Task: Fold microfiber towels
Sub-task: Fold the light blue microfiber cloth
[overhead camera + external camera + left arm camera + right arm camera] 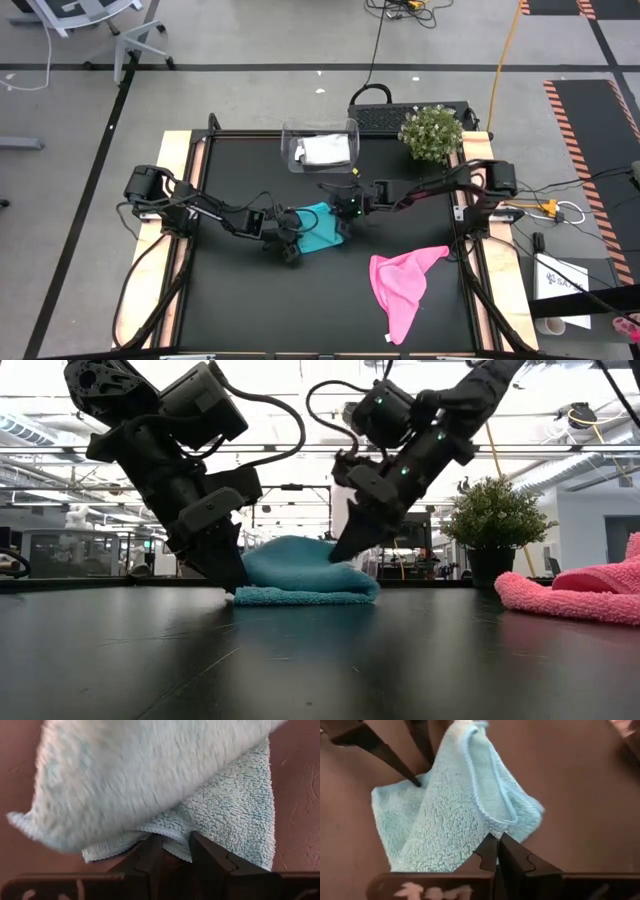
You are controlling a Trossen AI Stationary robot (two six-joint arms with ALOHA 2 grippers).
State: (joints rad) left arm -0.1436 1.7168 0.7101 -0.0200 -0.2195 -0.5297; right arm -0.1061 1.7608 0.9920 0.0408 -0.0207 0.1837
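The teal towel [445,820] is seen as soft, nubbly microfiber cloth with a stitched hem; the pink towel [402,283] is shown in the same fuzzy cloth; the grey-white towel [325,150] is seen as pale cloth inside a clear, glossy plastic bin [292,148]; the surface [320,660] is covered in black, matt material with a faint sheen, edged with pale wood [170,200]; each end effector finger [150,857] looks dark, smooth and matt.
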